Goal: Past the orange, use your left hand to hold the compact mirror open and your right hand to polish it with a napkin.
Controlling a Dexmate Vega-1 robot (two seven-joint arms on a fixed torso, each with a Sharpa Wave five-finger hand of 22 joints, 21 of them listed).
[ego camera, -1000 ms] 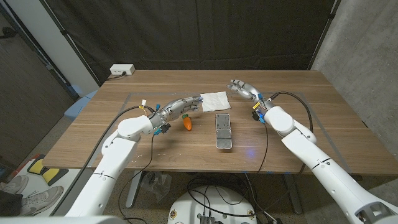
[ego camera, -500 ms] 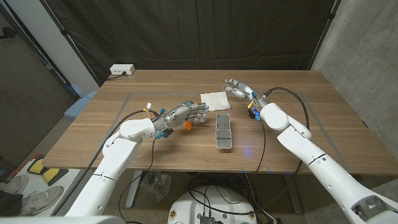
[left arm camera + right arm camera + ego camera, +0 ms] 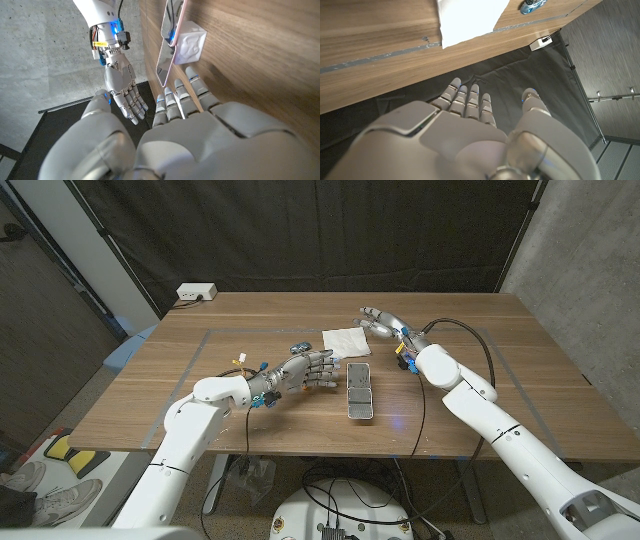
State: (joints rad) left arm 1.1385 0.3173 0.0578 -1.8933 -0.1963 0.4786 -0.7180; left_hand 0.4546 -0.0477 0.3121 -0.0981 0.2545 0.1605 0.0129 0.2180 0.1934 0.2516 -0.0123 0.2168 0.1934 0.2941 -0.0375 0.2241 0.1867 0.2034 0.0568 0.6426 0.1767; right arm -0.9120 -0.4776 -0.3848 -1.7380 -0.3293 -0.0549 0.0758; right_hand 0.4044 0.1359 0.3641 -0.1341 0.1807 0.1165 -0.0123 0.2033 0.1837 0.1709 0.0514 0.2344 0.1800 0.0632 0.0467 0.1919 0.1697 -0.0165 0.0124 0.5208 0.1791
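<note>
Wooden desk [image 3: 209, 365] spreads wide, dark curtain behind it, and a white socket box [image 3: 196, 293] sits off at the ten o'clock corner. Left hand [image 3: 310, 369] hovers near the middle, fingers spread, nothing in it; the orange is somewhere under it and I can't make it out. Just beyond that hand, a small blue toy car lies on the wood. At the left hand's three o'clock, just beside the fingertips, the compact mirror [image 3: 359, 389] lies open on a white block, long and flat; the left wrist view shows its glass [image 3: 167, 47] close ahead of the fingers [image 3: 197, 87], not touching. At twelve o'clock from the mirror, the white napkin [image 3: 345, 342] lies flat and untouched. Right hand [image 3: 385, 322] hangs at the napkin's three o'clock edge, fingers extended and apart, holding nothing. Bare wood runs out at four o'clock toward the right edge.
</note>
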